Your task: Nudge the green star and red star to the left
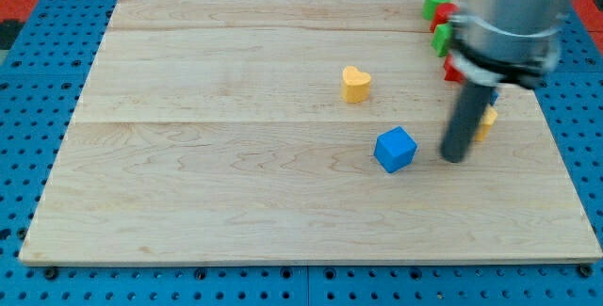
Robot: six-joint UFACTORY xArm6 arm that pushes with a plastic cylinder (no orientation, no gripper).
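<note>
Camera view: my tip [455,158] sits below green star [440,39], red star [452,69]; orientations hidden.

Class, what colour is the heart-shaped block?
Yellow: the heart, in the camera view.

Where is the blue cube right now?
The blue cube sits right of the board's centre, just left of my tip and below the yellow heart.
</note>
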